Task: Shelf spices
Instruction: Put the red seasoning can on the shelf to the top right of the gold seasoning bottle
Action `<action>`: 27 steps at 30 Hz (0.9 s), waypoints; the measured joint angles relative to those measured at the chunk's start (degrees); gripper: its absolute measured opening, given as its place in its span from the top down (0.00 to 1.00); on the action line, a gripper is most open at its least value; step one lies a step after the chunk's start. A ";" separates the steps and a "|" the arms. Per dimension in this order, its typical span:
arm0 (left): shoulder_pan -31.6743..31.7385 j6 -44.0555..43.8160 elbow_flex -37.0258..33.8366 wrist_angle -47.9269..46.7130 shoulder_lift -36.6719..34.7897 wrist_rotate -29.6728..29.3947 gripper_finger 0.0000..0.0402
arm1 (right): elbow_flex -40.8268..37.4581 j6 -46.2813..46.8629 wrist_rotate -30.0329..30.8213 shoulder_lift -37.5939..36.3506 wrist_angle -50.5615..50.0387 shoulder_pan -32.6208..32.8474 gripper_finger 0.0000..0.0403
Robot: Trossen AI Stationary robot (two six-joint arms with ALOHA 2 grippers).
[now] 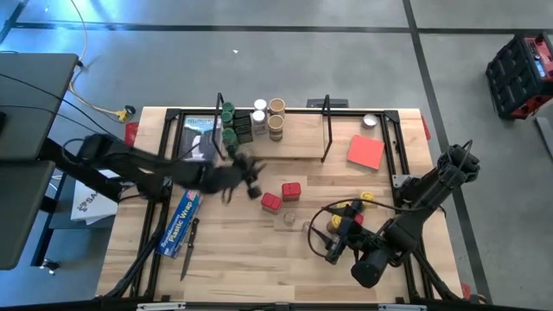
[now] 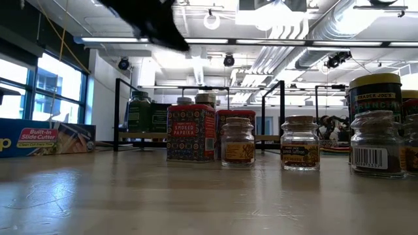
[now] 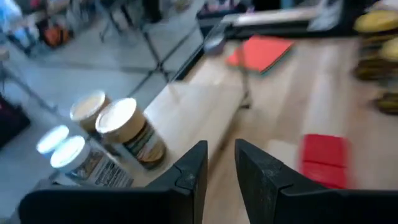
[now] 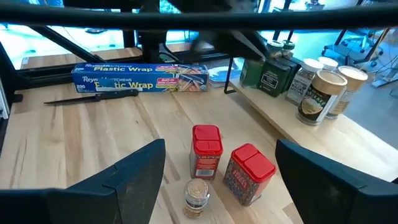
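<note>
The shelf (image 1: 302, 142) stands along the table's far edge. On its left part stand green-lidded jars (image 1: 229, 121), white-lidded jars (image 1: 259, 111) and tan-lidded jars (image 1: 276, 117). My left gripper (image 1: 253, 183) hovers just near of the shelf, beside those jars; its fingers (image 3: 221, 165) are a little apart, with nothing between them. Two red tins (image 1: 271, 203) (image 1: 291, 191) and tiny clear jars (image 1: 289, 218) stand mid-table. My right gripper (image 1: 333, 242) waits wide open near the right front, beside yellow-lidded jars (image 1: 367, 197). In the right wrist view it faces the tins (image 4: 206, 149).
A long blue plastic-wrap box (image 1: 180, 223) and a thin dark tool (image 1: 187, 250) lie at the table's left. A flat red card (image 1: 365, 151) lies on the table right of the shelf, near a small round tin (image 1: 371, 121). The shelf's right part is bare board.
</note>
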 joint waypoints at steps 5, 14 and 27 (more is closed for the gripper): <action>-16.03 -0.86 -0.02 -2.16 -1.07 -8.43 0.85 | 0.00 0.00 -4.24 0.00 0.31 -1.69 0.25; -31.39 -12.15 -0.07 -4.26 2.15 -12.38 0.87 | 0.09 -11.82 -10.94 0.45 0.80 -10.31 0.25; -27.34 -12.36 -0.09 -18.26 -8.46 -8.09 0.87 | 0.44 -43.97 -50.15 1.73 6.95 -33.38 0.25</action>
